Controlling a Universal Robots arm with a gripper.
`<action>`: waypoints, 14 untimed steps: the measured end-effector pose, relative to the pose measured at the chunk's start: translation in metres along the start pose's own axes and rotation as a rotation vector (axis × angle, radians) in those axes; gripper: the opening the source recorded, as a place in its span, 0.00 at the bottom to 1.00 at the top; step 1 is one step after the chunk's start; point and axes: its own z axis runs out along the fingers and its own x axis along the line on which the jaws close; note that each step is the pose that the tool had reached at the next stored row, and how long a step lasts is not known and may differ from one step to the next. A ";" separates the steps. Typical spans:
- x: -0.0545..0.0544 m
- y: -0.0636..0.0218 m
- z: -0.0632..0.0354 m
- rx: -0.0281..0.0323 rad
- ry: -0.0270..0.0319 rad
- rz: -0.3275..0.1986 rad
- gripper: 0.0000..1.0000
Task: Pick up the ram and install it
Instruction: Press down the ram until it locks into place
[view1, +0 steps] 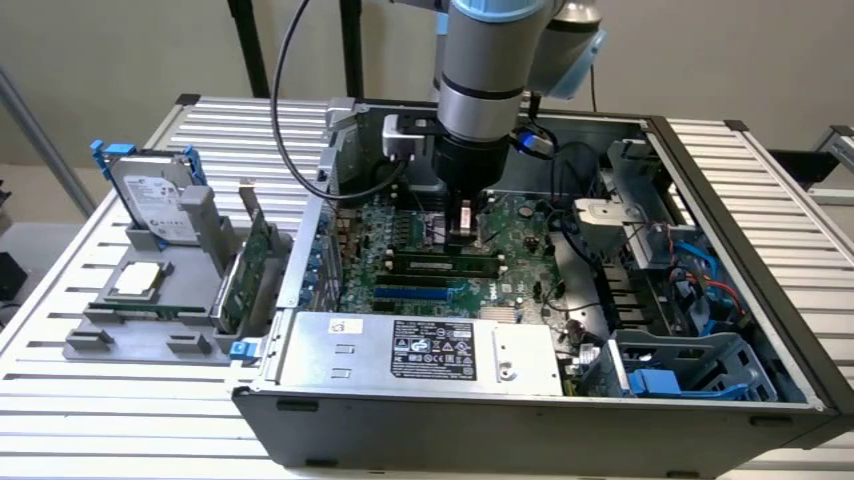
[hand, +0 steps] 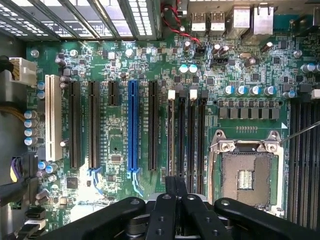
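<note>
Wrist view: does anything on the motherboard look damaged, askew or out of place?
Nothing looks damaged or askew. The one oddity is the CPU socket, which sits bare, with no processor or cooler on it. The blue slot and its black neighbours stand straight and parallel. The gripper hangs above the motherboard near the socket.

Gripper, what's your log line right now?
gripper: low over motherboard | ram: along black slots, near gripper | case: open
</note>
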 end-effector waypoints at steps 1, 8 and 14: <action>0.000 0.0007 0.0006 0.0015 -0.0001 0.000 0.00; -0.001 0.0021 0.0057 0.0063 -0.0003 0.000 0.00; -0.001 0.0026 0.0126 0.0089 0.0005 0.000 0.00</action>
